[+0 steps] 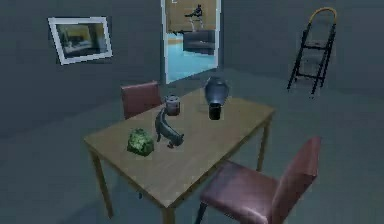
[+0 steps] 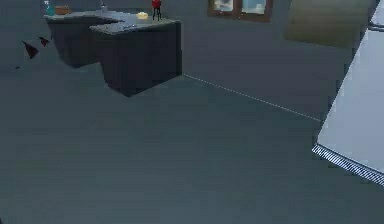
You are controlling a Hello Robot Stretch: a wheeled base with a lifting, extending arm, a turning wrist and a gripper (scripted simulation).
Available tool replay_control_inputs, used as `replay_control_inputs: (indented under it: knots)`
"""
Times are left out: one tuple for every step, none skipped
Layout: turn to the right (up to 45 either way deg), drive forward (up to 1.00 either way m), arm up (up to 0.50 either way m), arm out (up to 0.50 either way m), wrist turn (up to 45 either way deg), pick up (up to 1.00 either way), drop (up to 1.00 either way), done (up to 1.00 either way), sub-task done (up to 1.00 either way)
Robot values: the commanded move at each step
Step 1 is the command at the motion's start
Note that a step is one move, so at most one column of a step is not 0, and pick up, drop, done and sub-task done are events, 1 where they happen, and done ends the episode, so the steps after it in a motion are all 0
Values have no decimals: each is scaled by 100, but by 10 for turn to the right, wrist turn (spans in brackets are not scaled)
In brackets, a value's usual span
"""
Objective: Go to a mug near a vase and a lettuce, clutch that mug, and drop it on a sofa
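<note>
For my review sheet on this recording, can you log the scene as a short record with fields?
room: dining area, doorway in far wall
table: wooden table, middle of forward view
on table: green lettuce, dark figurine, blue vase, dark mug just in front of vase, small grey vessel
seats: far red chair, near red chair
walls: framed picture, stepladder
arm side view: dark counter, white fridge

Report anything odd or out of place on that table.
Nothing is spilled or toppled. Only the lettuce looks odd, lying bare on the table beside a dark figurine; vase and mug stand upright.
</note>
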Motion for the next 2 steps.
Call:
replay_control_inputs:
  knots:
    - [-450, 0, 0, 0, 0, 0, 0, 0, 0]
    - [-360, 0, 0, 0, 0, 0, 0, 0, 0]
